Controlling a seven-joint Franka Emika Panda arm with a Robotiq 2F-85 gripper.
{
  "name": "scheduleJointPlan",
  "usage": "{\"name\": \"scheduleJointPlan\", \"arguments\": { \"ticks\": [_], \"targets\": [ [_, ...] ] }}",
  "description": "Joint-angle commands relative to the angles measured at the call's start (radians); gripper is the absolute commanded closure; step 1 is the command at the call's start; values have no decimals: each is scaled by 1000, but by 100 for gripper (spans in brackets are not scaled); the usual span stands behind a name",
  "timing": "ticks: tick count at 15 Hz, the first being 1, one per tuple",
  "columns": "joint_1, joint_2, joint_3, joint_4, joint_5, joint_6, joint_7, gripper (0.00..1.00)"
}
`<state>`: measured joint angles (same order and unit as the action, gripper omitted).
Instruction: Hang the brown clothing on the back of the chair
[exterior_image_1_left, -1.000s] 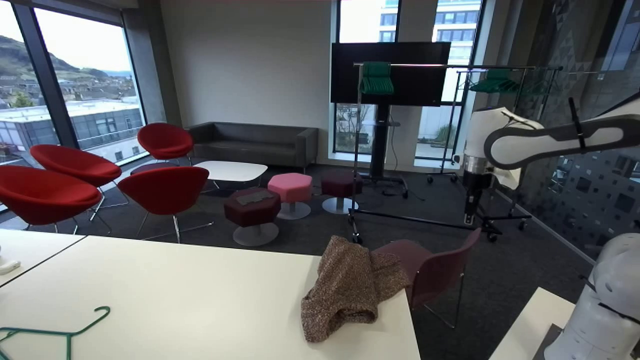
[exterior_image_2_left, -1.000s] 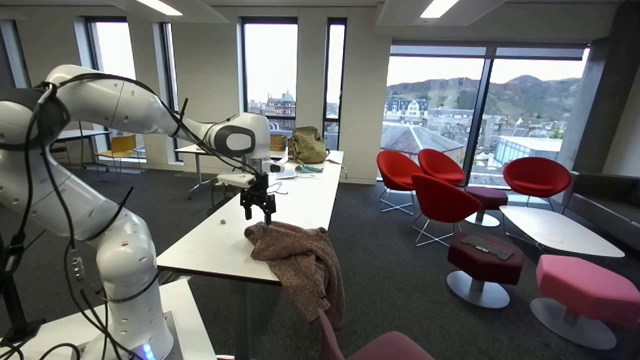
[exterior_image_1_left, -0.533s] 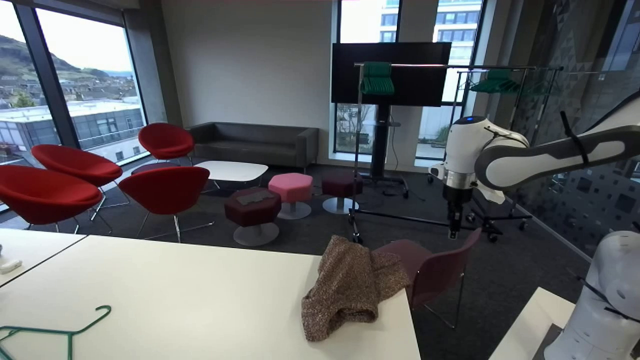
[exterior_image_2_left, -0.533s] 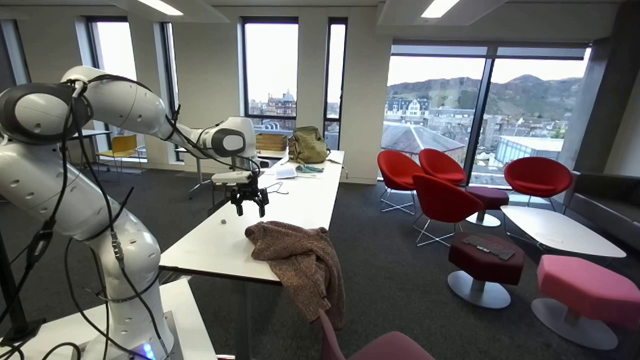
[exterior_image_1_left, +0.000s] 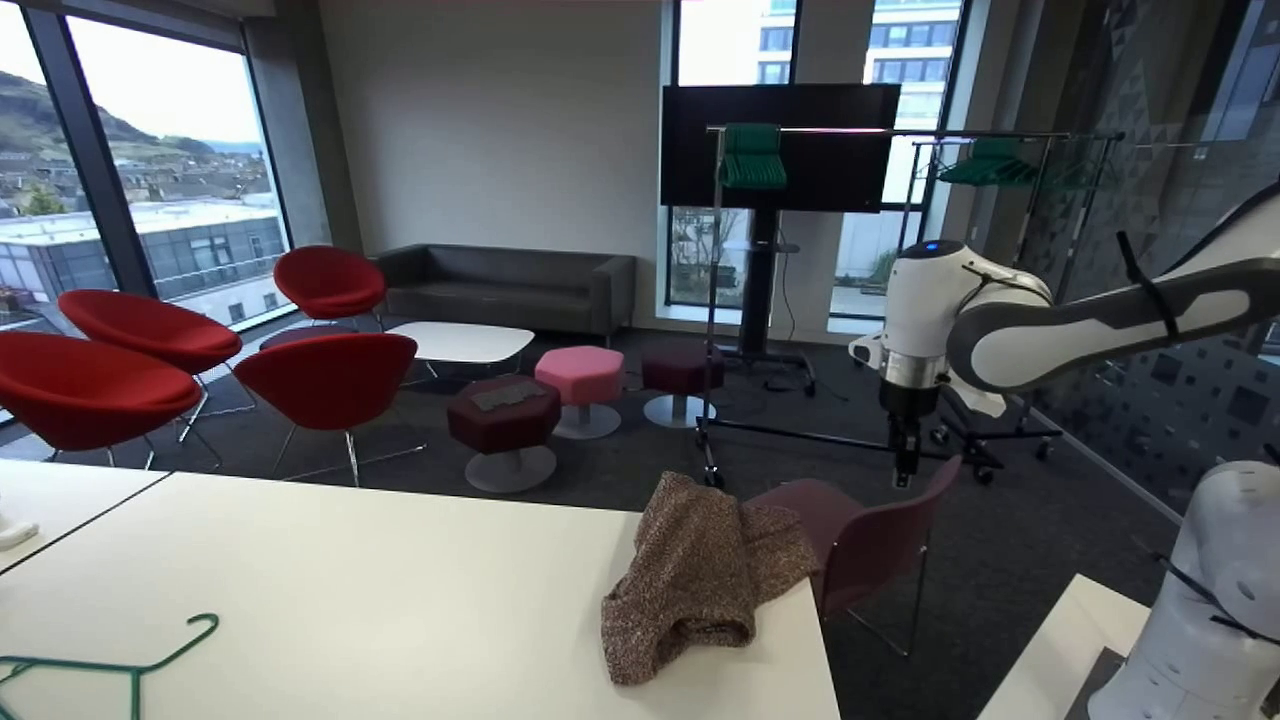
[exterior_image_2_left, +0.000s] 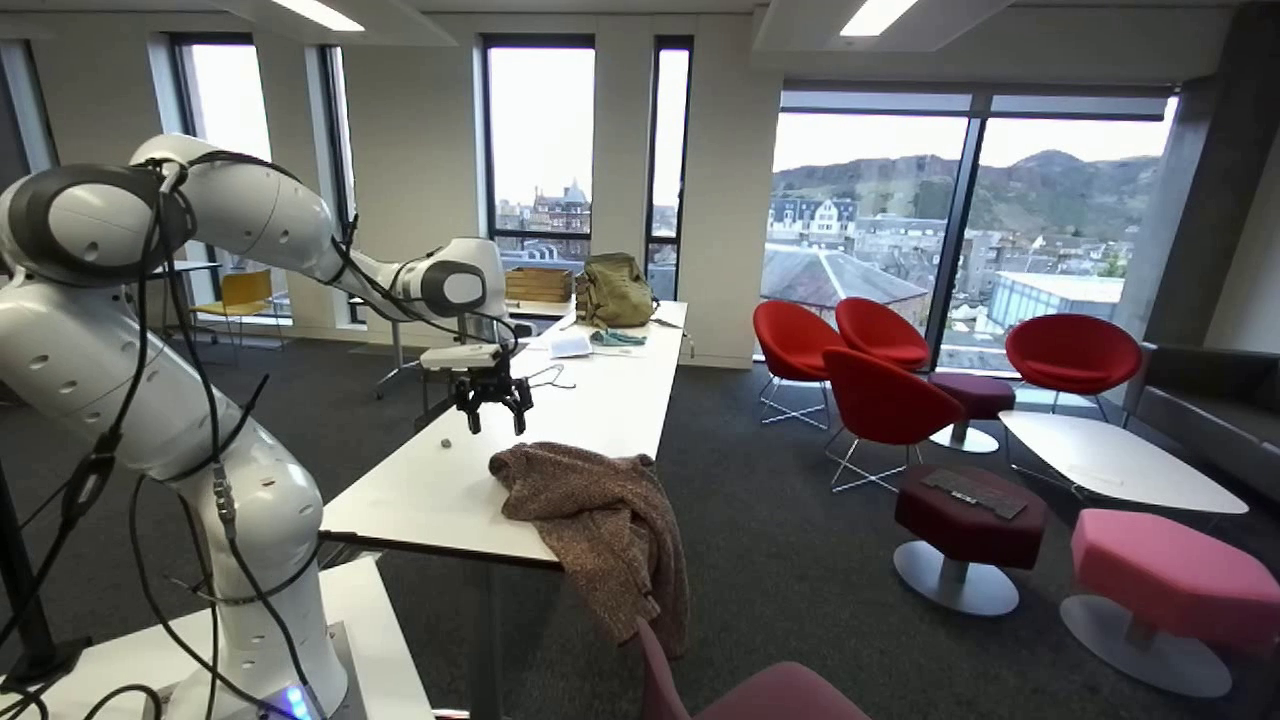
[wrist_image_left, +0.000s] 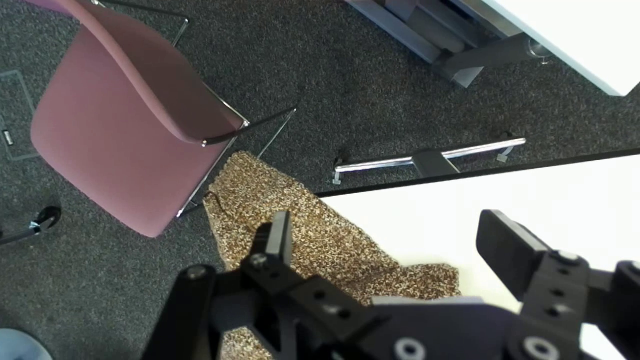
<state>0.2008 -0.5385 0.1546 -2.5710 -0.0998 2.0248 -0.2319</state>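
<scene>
The brown clothing (exterior_image_1_left: 700, 575) lies in folds on the corner of the white table, and part of it (exterior_image_2_left: 620, 560) droops over the edge towards the floor. The maroon chair (exterior_image_1_left: 885, 550) stands beside that corner; only its top and seat (exterior_image_2_left: 775, 695) show in an exterior view. Whether cloth and chair touch, I cannot tell. My gripper (exterior_image_2_left: 497, 428) points down, above the table and apart from the fabric. Seen from the wrist, the gripper (wrist_image_left: 387, 220) has its jaws wide apart with nothing held, the garment (wrist_image_left: 320, 235) below and the chair (wrist_image_left: 115, 120) at upper left.
The white table (exterior_image_1_left: 400, 590) also carries a green hanger (exterior_image_1_left: 135, 665); a backpack (exterior_image_2_left: 615, 290) sits towards its far end. My arm's base stands on a separate white table (exterior_image_1_left: 1060, 640). A clothes rack (exterior_image_1_left: 715, 300) is behind the chair, and stools (exterior_image_1_left: 505, 420) stand on the floor.
My gripper has shifted left in both exterior views and turned, so both fingers show side by side; most of this came in the first half second. Clothing and chair have stayed put.
</scene>
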Motion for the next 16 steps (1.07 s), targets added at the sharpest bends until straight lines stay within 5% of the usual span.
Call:
{"name": "scheduleJointPlan", "arguments": {
  "ticks": [1, 8, 9, 16],
  "targets": [
    [63, 144, 90, 26, -21, 102, 57, 0],
    [160, 455, 264, 217, -165, 229, 59, 0],
    [163, 367, 242, 136, -111, 221, 77, 0],
    [173, 458, 258, 211, -143, 221, 73, 0]
  ]
}}
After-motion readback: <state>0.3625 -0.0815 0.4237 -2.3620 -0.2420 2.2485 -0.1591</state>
